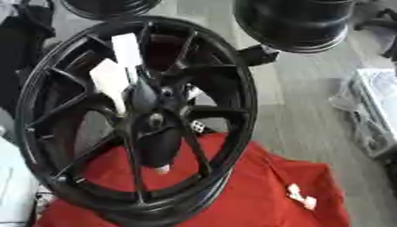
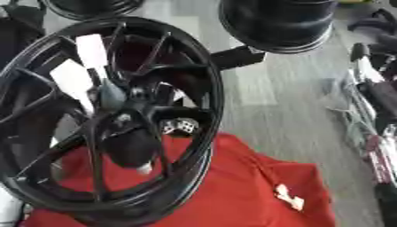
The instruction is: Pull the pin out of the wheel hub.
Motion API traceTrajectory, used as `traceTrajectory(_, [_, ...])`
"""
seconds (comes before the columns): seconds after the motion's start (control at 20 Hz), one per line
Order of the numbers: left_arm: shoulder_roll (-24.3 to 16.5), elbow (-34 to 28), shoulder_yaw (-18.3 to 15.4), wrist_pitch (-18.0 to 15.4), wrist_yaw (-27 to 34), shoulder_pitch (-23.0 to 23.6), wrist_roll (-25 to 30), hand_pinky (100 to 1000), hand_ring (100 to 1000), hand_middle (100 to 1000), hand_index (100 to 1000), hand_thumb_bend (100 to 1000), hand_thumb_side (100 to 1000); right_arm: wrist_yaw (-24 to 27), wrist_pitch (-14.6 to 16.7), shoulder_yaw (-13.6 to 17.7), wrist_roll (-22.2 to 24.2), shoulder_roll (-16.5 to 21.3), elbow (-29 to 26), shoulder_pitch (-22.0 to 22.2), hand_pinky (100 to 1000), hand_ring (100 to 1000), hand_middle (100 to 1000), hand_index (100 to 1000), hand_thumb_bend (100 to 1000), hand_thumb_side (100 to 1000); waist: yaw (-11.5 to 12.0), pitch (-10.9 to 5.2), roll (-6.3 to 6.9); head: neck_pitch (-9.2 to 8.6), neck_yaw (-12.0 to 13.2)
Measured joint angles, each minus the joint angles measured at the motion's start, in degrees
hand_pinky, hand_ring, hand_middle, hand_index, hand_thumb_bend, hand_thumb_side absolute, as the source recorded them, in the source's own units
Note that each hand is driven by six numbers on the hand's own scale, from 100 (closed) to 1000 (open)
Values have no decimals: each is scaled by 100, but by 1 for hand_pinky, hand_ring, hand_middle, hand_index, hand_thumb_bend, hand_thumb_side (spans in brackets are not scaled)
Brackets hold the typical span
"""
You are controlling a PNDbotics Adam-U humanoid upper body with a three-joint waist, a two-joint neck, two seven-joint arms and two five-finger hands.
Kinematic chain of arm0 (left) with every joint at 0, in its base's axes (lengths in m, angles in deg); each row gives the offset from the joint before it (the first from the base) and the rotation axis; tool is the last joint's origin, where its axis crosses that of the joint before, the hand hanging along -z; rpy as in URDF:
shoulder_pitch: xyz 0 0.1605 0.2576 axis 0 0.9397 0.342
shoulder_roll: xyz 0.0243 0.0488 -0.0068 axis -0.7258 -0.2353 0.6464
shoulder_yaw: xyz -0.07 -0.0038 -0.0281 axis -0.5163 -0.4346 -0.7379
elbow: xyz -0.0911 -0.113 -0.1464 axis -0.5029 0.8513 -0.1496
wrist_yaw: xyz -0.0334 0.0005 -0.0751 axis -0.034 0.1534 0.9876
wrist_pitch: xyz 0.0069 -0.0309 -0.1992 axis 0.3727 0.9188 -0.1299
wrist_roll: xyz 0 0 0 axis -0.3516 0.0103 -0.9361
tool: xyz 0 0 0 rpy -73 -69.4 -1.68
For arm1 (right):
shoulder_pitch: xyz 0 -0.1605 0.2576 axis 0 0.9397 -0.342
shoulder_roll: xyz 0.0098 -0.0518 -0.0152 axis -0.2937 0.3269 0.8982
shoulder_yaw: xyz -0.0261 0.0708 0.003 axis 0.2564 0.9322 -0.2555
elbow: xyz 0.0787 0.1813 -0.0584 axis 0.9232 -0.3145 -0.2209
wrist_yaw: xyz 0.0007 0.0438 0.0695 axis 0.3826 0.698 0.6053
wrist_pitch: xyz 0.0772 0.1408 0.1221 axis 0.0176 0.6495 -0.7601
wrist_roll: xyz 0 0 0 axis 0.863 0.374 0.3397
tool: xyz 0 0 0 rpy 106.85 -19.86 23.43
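In the left eye view the wheel hub (image 1: pixel 136 119), a black spoked rim, lies on its side on a red cloth (image 1: pixel 263 195) and fills the left half of the picture. Its lower rim sinks into the cloth's folds and its left edge nearly meets the frame. Beneath the spokes, just below the hub's centre, lies a dark bulky shape (image 1: pixel 155 137), long and rounded, which ends below in a small pale tip (image 1: pixel 161 168). I cannot tell whether this shape is one of the robot's hands, so I also cannot tell whether a hand is open, closed or gripping. The pin itself cannot be picked out with certainty. Two white strips (image 1: pixel 124 51) show among the upper spokes, and a small checkered thing (image 1: pixel 198 127) peeps out just right of the centre. A second black rim (image 1: pixel 298 24) is cut off at the top right and a third (image 1: pixel 108 6) at the top edge. A small white scrap (image 1: pixel 302 197) lies on the cloth, and a pale box (image 1: pixel 376 111) under clear wrapping is cut by the right edge. In the right eye view the wheel sits further left, with its left rim out of frame. The checkered thing (image 2: pixel 180 127) shows more plainly between two spokes, and blurred dark and red objects (image 2: pixel 380 133) line the right edge, too indistinct to name.
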Motion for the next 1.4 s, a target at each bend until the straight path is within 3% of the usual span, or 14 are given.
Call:
traceTrajectory(0.5, [-364,36,16,46,0,-304,0,809,824,927,882,833,592,-3,-23,0,4,1,11,71,823,657,597,708,362,256,1,-64,52,64,-36])
traceTrajectory(0.9, [-1397,415,381,437,-137,-1236,425,808,823,924,883,851,588,-24,-53,-32,30,89,27,194,824,655,596,708,359,255,13,-314,199,192,-93])
traceTrajectory(1.2, [-2276,1324,788,977,300,-2210,653,806,821,924,884,870,578,-26,-84,-88,71,126,47,223,823,654,595,707,358,255,-46,-368,159,197,-22])
traceTrajectory(1.4, [-2477,2013,1026,1399,712,-2895,689,807,822,923,884,870,581,-21,-98,-137,107,154,49,225,823,653,594,706,359,254,-47,-423,133,197,17])
